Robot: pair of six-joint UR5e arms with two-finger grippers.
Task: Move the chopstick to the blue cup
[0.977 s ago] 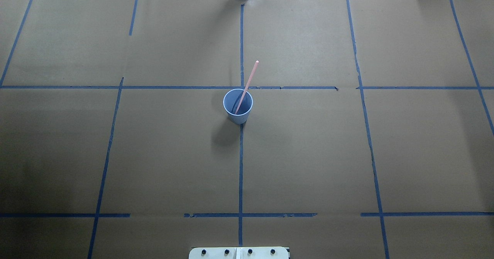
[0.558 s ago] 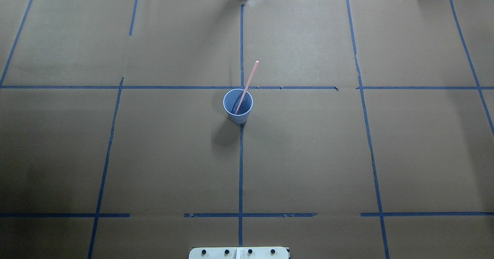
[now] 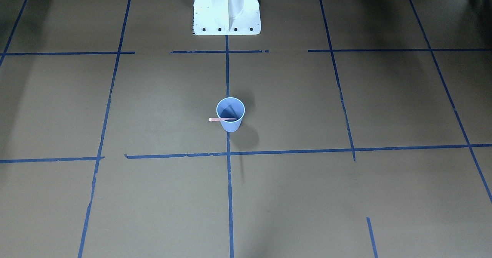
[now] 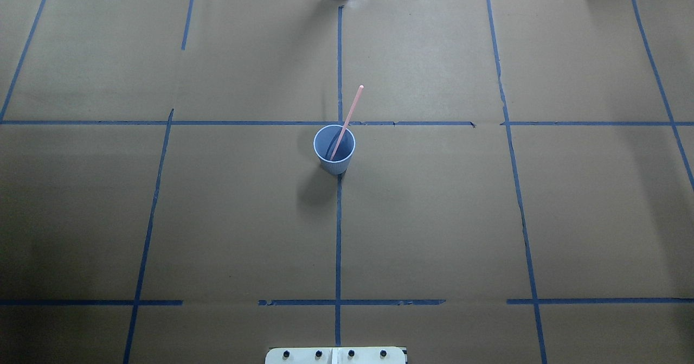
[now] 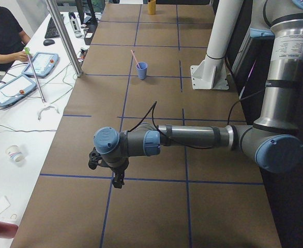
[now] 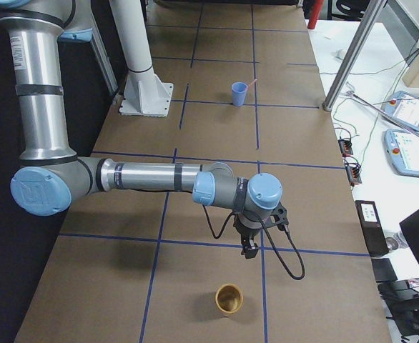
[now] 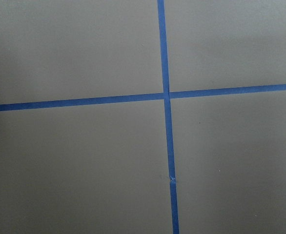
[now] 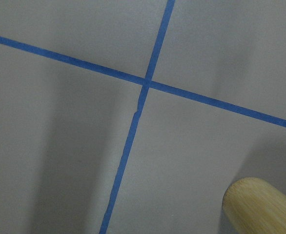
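Observation:
The blue cup (image 4: 324, 142) stands upright at the table's middle, on the centre tape line. One pale pink chopstick (image 4: 351, 112) stands in it, leaning on the rim with its top pointing away from the robot's base. Both also show in the front view, the cup (image 3: 231, 125) and the chopstick (image 3: 216, 119). My left gripper (image 5: 117, 181) hangs high over the table far from the cup, seen only in the left side view. My right gripper (image 6: 249, 250) hangs likewise in the right side view. Both grippers are open.
A tan wooden cup (image 6: 229, 299) stands near my right gripper and shows in the right wrist view (image 8: 260, 204). The white robot base (image 3: 226, 12) is at the table's edge. Blue tape lines grid the brown paper. An operator (image 5: 1, 31) sits beside the table.

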